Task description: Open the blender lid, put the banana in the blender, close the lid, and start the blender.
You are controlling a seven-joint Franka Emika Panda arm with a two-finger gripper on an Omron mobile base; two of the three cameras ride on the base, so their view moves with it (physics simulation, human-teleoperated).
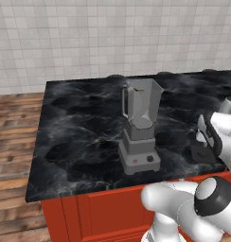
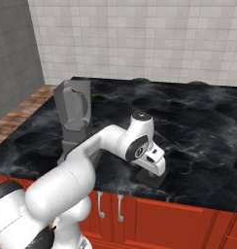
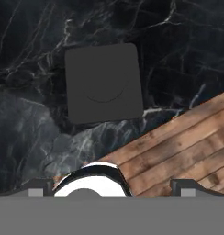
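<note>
The blender lid (image 3: 104, 83) is a flat, matte black square with rounded corners and a faint curved line across its top face. It lies flat on the dark counter (image 3: 36, 41), directly below the pincer (image 3: 112, 186) and just ahead of its two dark finger tips (image 3: 183, 187), which stand far apart at the bottom of the hand view with nothing between them; the pincer is wide open and does not hold the lid. From the right base view the lid (image 2: 150, 179) sits under the pincer (image 2: 157, 170) near the counter's front edge. The blender (image 1: 139, 126) stands well apart from the pincer (image 1: 207, 142), off to its side on the same counter (image 1: 79, 118): a grey, tall tapered jar with a side handle on a stepped square base, which carries a small red button (image 1: 134, 161) and a black knob (image 1: 150, 159). The jar's mouth is uncovered, and a bit of orange-yellow shows inside near its rim; too small to make out. The counter is black marble with pale veins, glossy and smooth. Below it runs a red cabinet front (image 2: 178, 214) with thin metal handles, beside a brown plank floor (image 3: 187, 142). The wall (image 1: 112, 33) behind is pale square tile.
</note>
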